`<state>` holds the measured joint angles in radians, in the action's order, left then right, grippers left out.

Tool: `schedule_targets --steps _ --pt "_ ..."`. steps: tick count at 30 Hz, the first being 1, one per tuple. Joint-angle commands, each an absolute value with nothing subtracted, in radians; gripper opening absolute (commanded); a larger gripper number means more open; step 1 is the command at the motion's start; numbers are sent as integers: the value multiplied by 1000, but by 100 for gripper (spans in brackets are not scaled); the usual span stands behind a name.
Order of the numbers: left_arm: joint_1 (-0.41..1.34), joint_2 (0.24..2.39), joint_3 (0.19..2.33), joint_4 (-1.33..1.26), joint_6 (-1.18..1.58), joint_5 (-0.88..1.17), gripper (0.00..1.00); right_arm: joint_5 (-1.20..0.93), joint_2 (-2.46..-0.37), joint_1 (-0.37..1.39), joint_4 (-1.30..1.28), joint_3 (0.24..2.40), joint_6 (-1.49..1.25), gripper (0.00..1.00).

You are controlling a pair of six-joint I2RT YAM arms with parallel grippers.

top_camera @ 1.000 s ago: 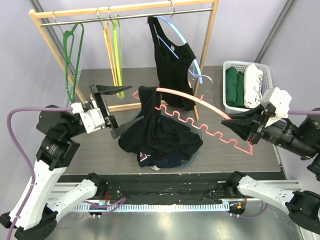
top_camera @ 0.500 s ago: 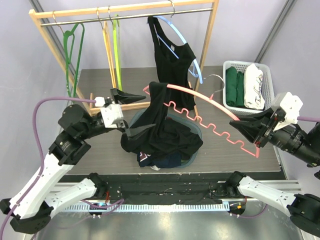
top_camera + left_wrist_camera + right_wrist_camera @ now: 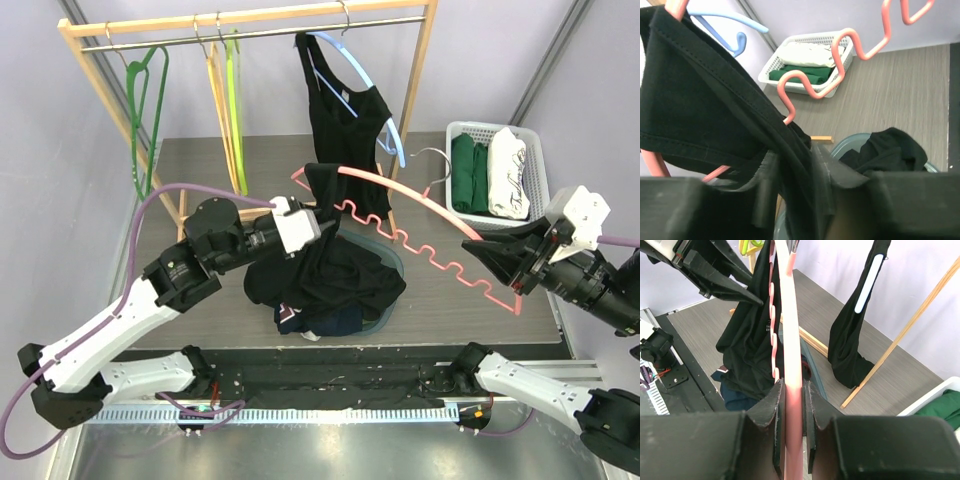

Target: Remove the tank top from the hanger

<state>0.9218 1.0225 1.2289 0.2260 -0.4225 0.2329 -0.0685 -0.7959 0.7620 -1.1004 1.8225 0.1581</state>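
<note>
The black tank top [image 3: 322, 196] hangs by one strap from the left end of a pink hanger [image 3: 400, 194], and its body trails down onto a clothes pile. My left gripper [image 3: 318, 228] is beside that end, shut on the tank top's fabric [image 3: 700, 110], which runs down between its fingers [image 3: 840, 172]. At the other end, my right gripper [image 3: 482, 256] is shut on the pink hanger's bar [image 3: 790, 315] and holds it up in the air. In the right wrist view the tank top [image 3: 747, 340] drapes to the left of the bar.
A teal basin [image 3: 396, 258] under the hanger holds dark clothes. The wooden rack [image 3: 250, 17] behind carries another black top on a blue hanger [image 3: 345, 120], green hangers [image 3: 148, 110] and yellow ones [image 3: 228, 100]. A white basket [image 3: 495, 170] of folded clothes stands at right.
My left gripper swung right from the table's left side to the hanger's end and closed on the tank top. The right gripper and hanger shifted slightly right.
</note>
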Motion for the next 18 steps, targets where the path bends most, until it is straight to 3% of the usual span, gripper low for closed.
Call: schedule_targets --steps 1,2,4,18 --pt "962 1009 1276 179 -554 123 17 -51 -767 764 -996 1856 163 1" --pt "968 1012 1278 181 -564 114 6 -48 -764 764 -999 1855 163 1" --pt "968 1015 1287 179 -568 107 0 -38 -759 764 -1005 1847 163 1" --pt "954 1072 1451 -31 -678 -70 0 -83 -718 764 -1109 1753 98 1"
